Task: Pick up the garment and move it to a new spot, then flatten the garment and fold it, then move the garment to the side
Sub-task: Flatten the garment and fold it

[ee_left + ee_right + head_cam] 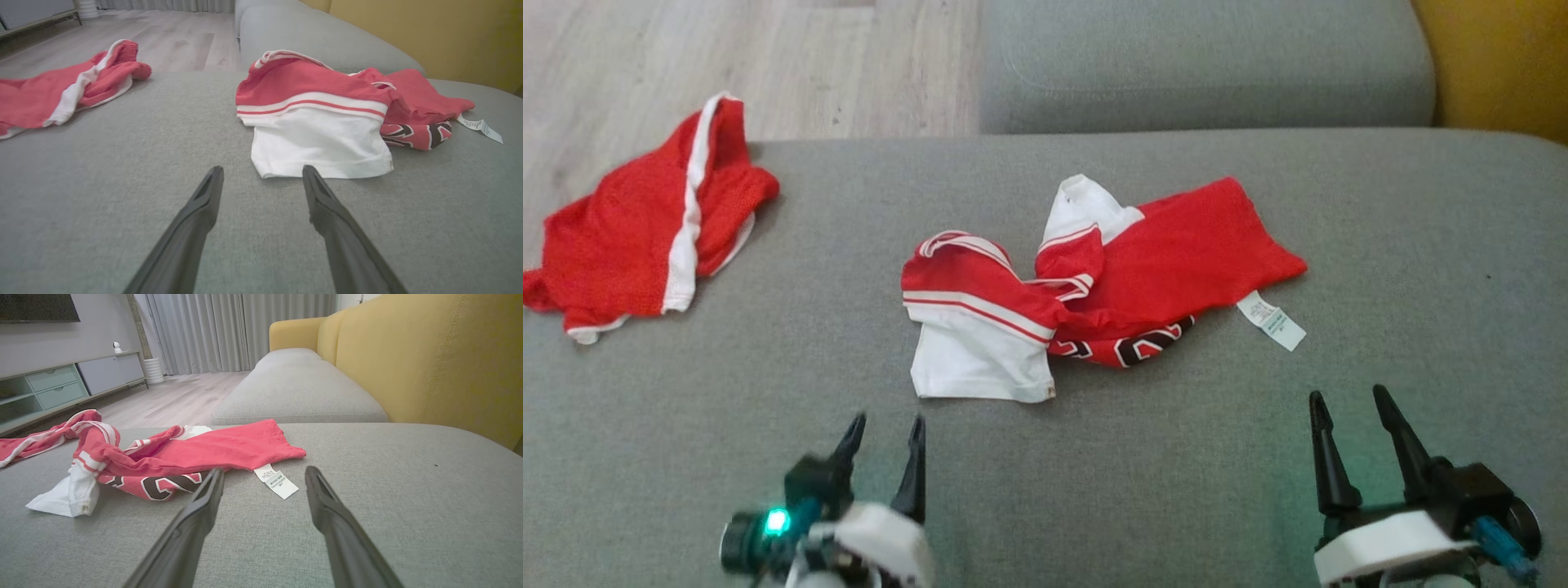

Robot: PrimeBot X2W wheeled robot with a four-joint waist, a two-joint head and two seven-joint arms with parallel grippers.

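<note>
A crumpled red and white garment (1094, 286) with dark lettering and a white care label (1270, 320) lies in the middle of the grey cushion (1421, 269). My left gripper (888, 435) stands open near the front edge, just short of the garment's white sleeve (322, 147). My right gripper (1349, 408) is open too, to the right and in front of the label. In the left wrist view my left gripper (263, 174) points at the white hem. In the right wrist view my right gripper (264, 475) aims at the label (276, 481) and the garment (184, 457). Neither gripper touches cloth.
A second red garment with a white stripe (654, 229) lies at the cushion's far left edge, partly hanging over. Beyond are another grey cushion (1201, 61), wooden floor (727, 57) and a yellow sofa back (429, 363). Bare grey fabric spreads right of the label.
</note>
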